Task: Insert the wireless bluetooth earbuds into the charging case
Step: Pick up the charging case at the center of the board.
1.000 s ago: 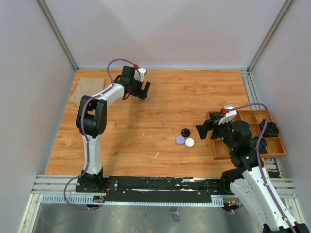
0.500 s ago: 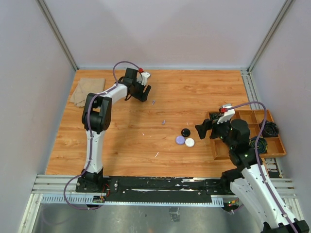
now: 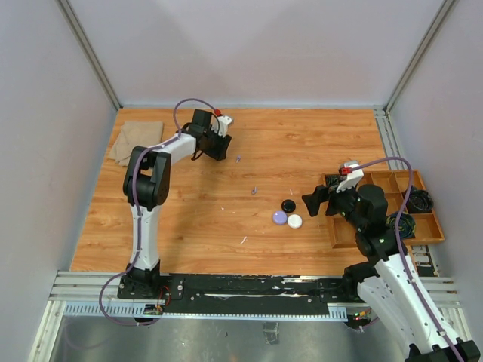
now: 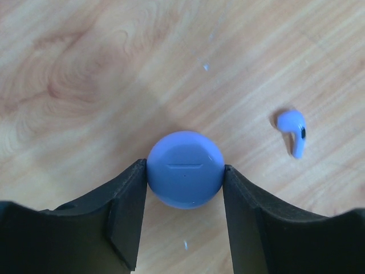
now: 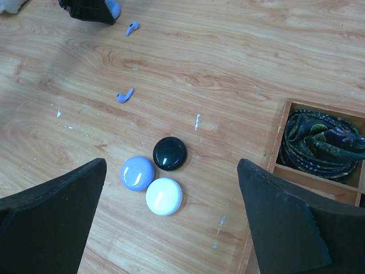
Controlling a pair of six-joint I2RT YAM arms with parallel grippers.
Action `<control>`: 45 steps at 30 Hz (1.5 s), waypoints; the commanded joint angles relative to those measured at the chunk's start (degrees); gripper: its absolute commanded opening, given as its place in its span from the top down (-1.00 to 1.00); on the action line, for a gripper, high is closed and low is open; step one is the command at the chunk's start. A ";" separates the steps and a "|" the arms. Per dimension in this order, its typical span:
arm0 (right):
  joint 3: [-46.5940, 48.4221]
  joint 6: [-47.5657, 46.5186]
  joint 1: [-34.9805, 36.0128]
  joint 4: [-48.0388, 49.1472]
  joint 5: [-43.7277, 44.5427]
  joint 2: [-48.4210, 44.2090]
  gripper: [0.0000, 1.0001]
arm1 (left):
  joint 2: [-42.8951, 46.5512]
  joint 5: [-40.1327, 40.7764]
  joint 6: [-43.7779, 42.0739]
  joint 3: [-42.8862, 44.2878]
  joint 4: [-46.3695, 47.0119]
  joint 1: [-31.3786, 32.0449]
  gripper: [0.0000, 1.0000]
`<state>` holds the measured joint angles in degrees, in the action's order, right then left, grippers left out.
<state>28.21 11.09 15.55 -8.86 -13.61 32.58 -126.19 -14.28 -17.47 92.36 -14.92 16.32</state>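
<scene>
In the left wrist view a pale purple round charging case (image 4: 185, 169) lies on the wood, and both fingers of my left gripper (image 4: 185, 171) press its sides, shut on it. One pale purple earbud (image 4: 292, 130) lies loose just to its right. From above, my left gripper (image 3: 213, 145) is at the back left, with that earbud (image 3: 238, 158) beside it and a second purple earbud (image 3: 254, 190) nearer the middle. My right gripper (image 5: 172, 165) hangs wide open and empty above three closed round cases: black (image 5: 169, 153), purple (image 5: 137, 173), white (image 5: 164, 196).
A wooden compartment tray (image 3: 377, 181) sits at the right edge, holding bunched dark patterned cloth. A beige cloth (image 3: 136, 139) lies at the back left corner. Grey walls enclose the table on three sides.
My left gripper's fingers have come together onto the pale purple case and it has moved down toward the table. The right arm has barely moved.
</scene>
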 commanded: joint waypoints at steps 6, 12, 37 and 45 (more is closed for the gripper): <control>2.25 0.12 -0.87 0.09 -4.79 1.79 -0.98 | 13.29 -3.20 8.47 -15.00 9.11 0.20 0.09; 4.40 0.84 -0.83 -0.60 -9.19 3.67 -0.99 | 24.34 -4.23 15.69 -29.60 21.37 1.68 0.09; 21.68 4.94 10.83 -7.17 -18.77 26.03 -0.74 | 55.53 13.83 20.49 -62.90 46.14 29.02 0.07; 28.01 4.90 15.77 -8.09 -18.44 33.71 -0.57 | 62.27 15.57 16.84 -65.84 47.95 35.37 0.02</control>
<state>52.40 16.25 28.69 -15.64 -32.12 63.96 -66.76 -1.04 2.09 27.16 28.77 49.67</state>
